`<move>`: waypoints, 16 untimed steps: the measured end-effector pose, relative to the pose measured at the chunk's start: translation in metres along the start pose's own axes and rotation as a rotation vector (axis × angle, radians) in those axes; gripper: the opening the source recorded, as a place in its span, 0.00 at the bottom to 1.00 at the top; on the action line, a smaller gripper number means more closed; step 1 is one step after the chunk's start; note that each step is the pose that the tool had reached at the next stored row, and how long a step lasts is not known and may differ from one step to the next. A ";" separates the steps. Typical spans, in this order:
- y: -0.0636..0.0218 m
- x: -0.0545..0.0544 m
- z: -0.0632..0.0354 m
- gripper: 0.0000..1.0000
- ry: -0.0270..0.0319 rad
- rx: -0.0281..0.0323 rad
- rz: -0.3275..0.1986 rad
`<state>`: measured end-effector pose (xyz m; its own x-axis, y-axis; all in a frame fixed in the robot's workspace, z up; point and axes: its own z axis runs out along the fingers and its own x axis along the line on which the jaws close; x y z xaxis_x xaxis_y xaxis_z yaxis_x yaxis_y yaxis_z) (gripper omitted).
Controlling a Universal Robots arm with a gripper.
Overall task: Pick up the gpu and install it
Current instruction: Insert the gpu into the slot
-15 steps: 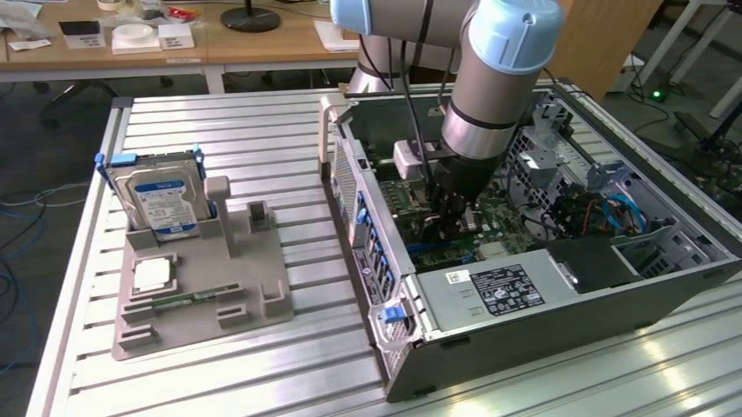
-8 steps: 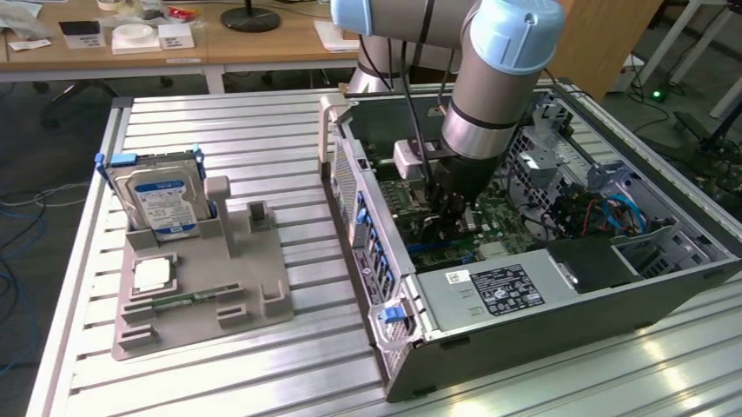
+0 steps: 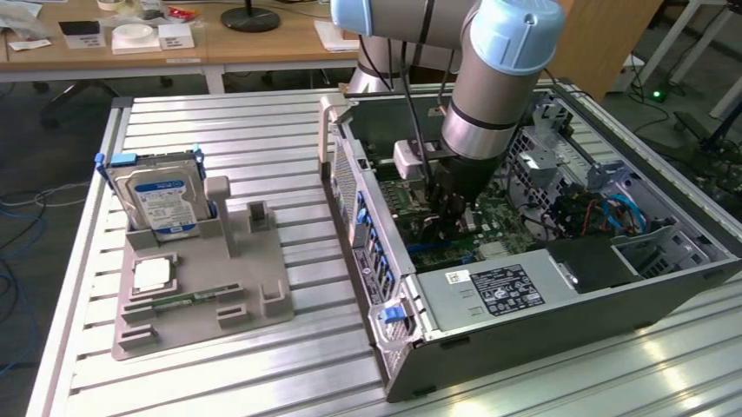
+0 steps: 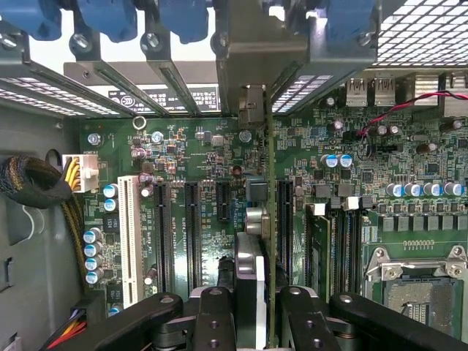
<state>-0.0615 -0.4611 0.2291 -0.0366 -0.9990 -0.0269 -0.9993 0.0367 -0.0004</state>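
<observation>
In the wrist view I see the gpu [image 4: 271, 183] edge-on, as a thin green line running over the motherboard [image 4: 197, 153]. Its pale metal bracket [image 4: 251, 104] is at the case's rear slot openings. The card stands right beside a long black slot [image 4: 285, 219]; I cannot tell whether it is seated. My gripper [image 4: 256, 303] is shut on the card, with one black finger [image 4: 212, 314] on each side. In the exterior view the gripper [image 3: 447, 208] is down inside the open computer case [image 3: 383, 261], over the motherboard.
A grey fixture [image 3: 249, 269] on the slatted table, at the exterior view's left, holds a silver hard drive [image 3: 162, 200] upright and a narrow green memory stick [image 3: 174, 301]. Inside the case are the power supply [image 3: 499, 291], drive cages [image 3: 649, 248], cables [image 4: 33, 183] and blue slot clips [image 4: 110, 14].
</observation>
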 end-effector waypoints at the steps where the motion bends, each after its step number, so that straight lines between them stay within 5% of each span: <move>1: 0.0000 0.000 0.0000 0.29 0.0000 0.0000 0.000; 16: 0.0000 0.000 0.0013 0.29 -0.0005 0.0063 0.000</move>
<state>-0.0615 -0.4610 0.2278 -0.0365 -0.9990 -0.0275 -0.9993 0.0367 -0.0067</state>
